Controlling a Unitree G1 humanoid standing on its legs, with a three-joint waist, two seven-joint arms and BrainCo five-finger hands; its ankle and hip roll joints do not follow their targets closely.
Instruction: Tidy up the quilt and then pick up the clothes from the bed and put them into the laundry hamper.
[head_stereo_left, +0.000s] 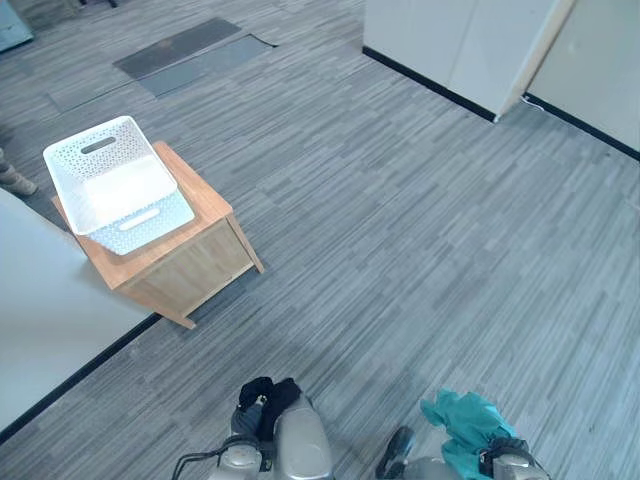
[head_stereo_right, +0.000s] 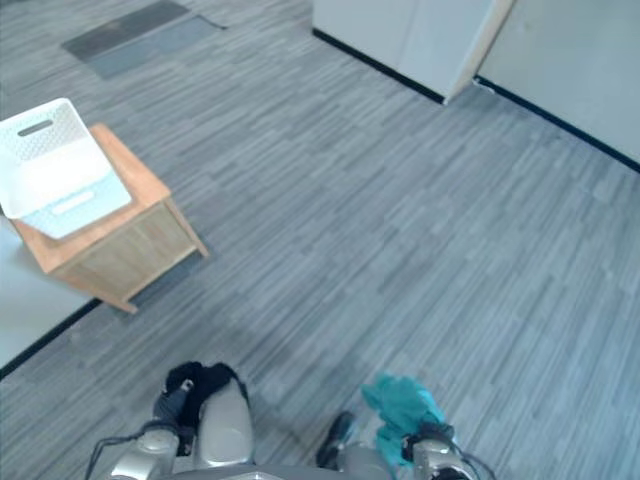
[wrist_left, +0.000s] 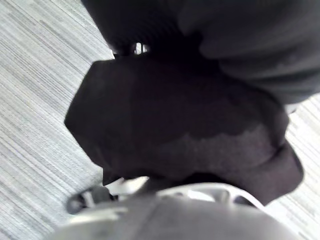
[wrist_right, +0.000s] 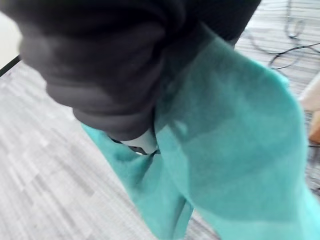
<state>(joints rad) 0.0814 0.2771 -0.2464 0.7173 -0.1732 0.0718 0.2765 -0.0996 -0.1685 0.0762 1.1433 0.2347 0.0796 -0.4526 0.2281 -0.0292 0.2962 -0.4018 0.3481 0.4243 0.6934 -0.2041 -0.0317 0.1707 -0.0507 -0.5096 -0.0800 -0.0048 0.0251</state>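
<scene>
My left hand (head_stereo_left: 247, 418) is low at the view's bottom edge, shut on a black garment (head_stereo_left: 270, 393) that bunches over it and hangs above the floor; its fingers are buried in the black garment (wrist_left: 180, 130). My right hand (head_stereo_left: 500, 457) is shut on a teal garment (head_stereo_left: 463, 418), which drapes down from the hand (wrist_right: 142, 145) in the right wrist view as teal cloth (wrist_right: 235, 150). The white perforated laundry hamper (head_stereo_left: 75, 155) stands on a small wooden table (head_stereo_left: 195, 262) ahead to my left, well away from both hands. It looks empty.
A white wall (head_stereo_left: 40, 300) with a dark base edge lies left of the wooden table. White cabinets (head_stereo_left: 460, 45) stand at the far right. A dark floor mat (head_stereo_left: 190, 50) lies far ahead. Grey striped carpet (head_stereo_left: 400, 230) stretches between me and the table.
</scene>
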